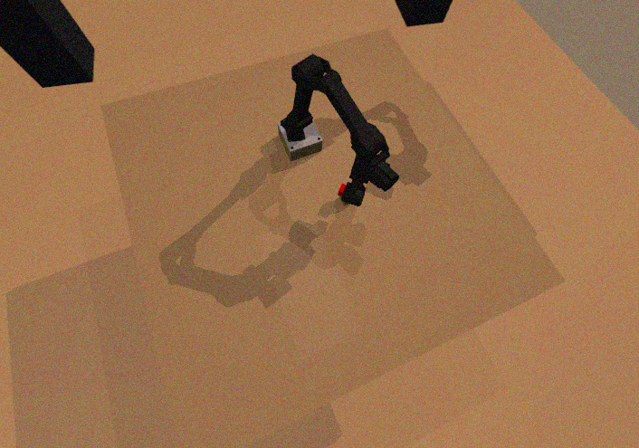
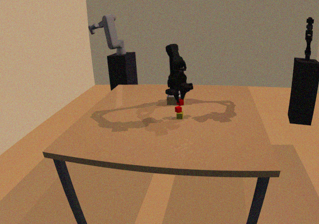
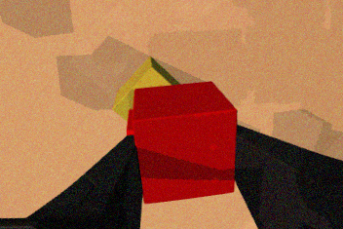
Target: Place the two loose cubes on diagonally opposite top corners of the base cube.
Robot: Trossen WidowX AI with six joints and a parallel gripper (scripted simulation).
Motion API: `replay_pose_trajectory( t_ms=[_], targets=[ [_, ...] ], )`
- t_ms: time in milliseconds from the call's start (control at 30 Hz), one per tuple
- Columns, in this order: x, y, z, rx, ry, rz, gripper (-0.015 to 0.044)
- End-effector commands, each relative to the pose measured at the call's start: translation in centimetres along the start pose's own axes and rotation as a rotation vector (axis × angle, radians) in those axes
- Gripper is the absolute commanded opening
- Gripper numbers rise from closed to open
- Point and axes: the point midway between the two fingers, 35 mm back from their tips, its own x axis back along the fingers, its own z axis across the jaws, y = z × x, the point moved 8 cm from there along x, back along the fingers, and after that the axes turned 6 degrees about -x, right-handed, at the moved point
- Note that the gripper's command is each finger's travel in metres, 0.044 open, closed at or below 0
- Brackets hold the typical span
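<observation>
The yellow-green base cube (image 2: pixel 179 116) (image 3: pixel 147 80) stands on the table. One red cube (image 2: pixel 178 109) rests on its top, offset to the left in the exterior view; only a sliver of it (image 3: pixel 130 125) shows in the wrist view. My gripper (image 2: pixel 180 101) (image 3: pixel 181 140) is shut on the other red cube (image 2: pixel 180 102) (image 3: pixel 185 142). It holds this cube in the air, above the base cube's level and apart from the resting cube in the exterior view. In the top view the arm hides the base cube and fingertips; which red cube shows (image 1: pixel 342 189) is unclear.
The arm's light grey mount (image 1: pixel 305 146) (image 2: pixel 171 100) stands behind the cubes on the wooden table (image 1: pixel 413 278) (image 2: pixel 164 149). Black pedestals (image 2: pixel 122 70) (image 2: pixel 303 92) with other arms stand beyond the table. Arm shadows fall around the cubes.
</observation>
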Motion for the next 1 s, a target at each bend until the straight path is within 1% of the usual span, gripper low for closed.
replay_pose_trajectory(
  t_ms=[0, 100, 400, 767, 967],
  targets=[
    [-0.2, 0.2, 0.8, -0.031, -0.003, 0.005, 0.0105],
    [-0.4, 0.2, 0.9, -0.036, -0.002, 0.004, 0.0105],
    [-3.0, -0.1, 0.8, -0.071, 0.011, -0.007, 0.0105],
    [-3.3, -0.1, 0.8, -0.073, 0.012, -0.008, 0.0105],
    [-4.8, 0.0, 0.8, -0.054, 0.005, -0.002, 0.0105]
  ],
)
